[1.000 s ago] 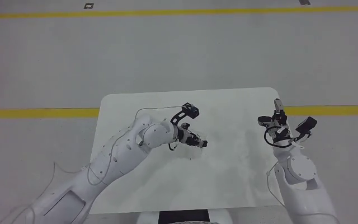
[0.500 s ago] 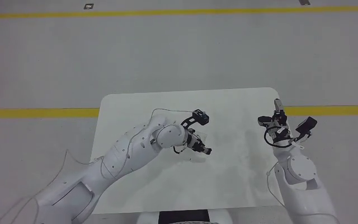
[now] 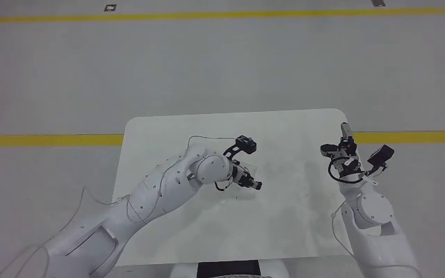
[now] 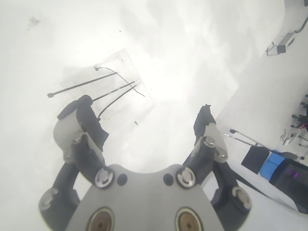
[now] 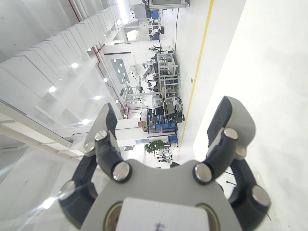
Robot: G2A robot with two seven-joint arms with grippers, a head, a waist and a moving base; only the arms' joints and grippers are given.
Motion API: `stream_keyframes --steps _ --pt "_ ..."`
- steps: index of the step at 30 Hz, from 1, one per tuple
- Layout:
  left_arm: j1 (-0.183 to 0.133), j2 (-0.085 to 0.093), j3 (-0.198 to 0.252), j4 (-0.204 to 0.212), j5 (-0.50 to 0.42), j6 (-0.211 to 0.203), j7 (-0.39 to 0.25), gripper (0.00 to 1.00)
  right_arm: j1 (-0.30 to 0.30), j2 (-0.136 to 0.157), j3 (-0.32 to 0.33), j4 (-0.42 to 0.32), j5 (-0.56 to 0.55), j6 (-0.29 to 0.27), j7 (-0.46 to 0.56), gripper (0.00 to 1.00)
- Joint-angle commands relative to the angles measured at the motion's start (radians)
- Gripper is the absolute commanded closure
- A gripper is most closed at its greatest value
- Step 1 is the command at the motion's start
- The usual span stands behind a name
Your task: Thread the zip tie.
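Zip ties point(image 4: 82, 84) on table point(image 4: 192, 49) beside gaping left end effector point(image 4: 144, 104)

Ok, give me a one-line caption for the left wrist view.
Left pincer, open, hovers near a loose cluster of black zip ties lying on the white table, none grasped.

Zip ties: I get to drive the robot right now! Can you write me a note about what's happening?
Left gripper: open, empty, over the table, one finger beside the zip ties.
Right gripper: open, empty, at the table's edge.
Ties: a few black ones lying loose on the table.
Done: none looks threaded.
Left: grasp one tie, feed its tail through its head.
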Motion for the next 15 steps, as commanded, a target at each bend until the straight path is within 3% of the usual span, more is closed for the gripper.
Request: stream_keyframes --steps 1,5,8,15 --pt "0.006 -0.001 -0.006 -0.012 -0.015 0.051 0.002 0.00 0.000 0.000 0.000 0.000 0.000 0.000 0.000 0.00" --pt "0.006 -0.006 -0.015 -0.036 -0.043 0.171 -0.028 0.00 0.000 0.000 0.000 0.000 0.000 0.000 0.000 0.00" --pt "-0.010 -0.011 -0.005 -0.050 -0.048 0.250 -0.087 0.00 0.000 0.000 0.000 0.000 0.000 0.000 0.000 0.00" --pt "-0.012 -0.022 -0.016 -0.044 -0.070 0.263 -0.111 0.00 0.000 0.000 0.000 0.000 0.000 0.000 0.000 0.00"
